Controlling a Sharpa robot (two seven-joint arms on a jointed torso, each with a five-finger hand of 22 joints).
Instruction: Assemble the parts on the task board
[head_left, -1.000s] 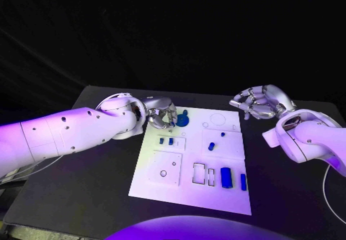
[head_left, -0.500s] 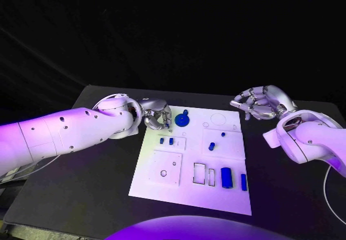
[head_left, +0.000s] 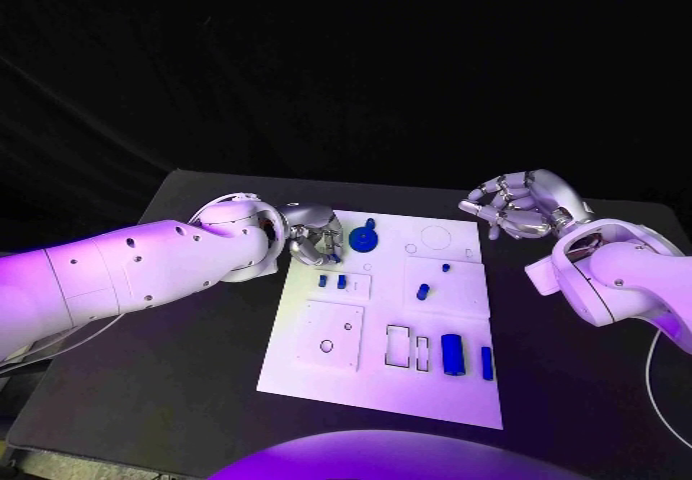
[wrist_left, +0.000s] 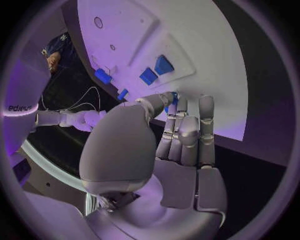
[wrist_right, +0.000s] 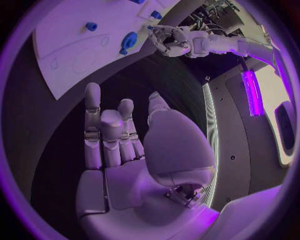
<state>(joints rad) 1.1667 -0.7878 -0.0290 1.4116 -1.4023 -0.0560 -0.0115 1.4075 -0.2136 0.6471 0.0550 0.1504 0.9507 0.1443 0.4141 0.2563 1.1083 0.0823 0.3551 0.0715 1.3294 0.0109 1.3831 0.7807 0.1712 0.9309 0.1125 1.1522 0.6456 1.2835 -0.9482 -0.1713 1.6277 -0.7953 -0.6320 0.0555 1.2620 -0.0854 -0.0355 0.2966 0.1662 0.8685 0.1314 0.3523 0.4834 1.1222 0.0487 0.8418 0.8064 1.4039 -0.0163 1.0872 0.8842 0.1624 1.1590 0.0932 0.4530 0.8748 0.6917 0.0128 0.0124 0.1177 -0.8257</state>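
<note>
White board (head_left: 382, 375) carries blue parts; left hand (head_left: 313, 240) at its far-left corner — fingers curled, holding a small blue part; right hand (head_left: 522, 205) beyond its far-right corner — likewise curled, but empty.

Violet light washed the scene, brightest on the task board (head_left: 389, 300) and the left arm (head_left: 130, 270). The far background stayed black. Both wrist views bulged, fisheye, darkening at their rims.

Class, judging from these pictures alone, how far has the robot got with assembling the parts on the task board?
Early on, it seems. Done: two small blue blocks stand in the small white plate; the rectangular slots look empty. In hand: a small blue part, in the left hand; the left hand sits at the task board edge beside the round blue part, and the right hand is off the board. Left: the other small blue parts, the blue peg and the long blue pieces lie loose.
</note>
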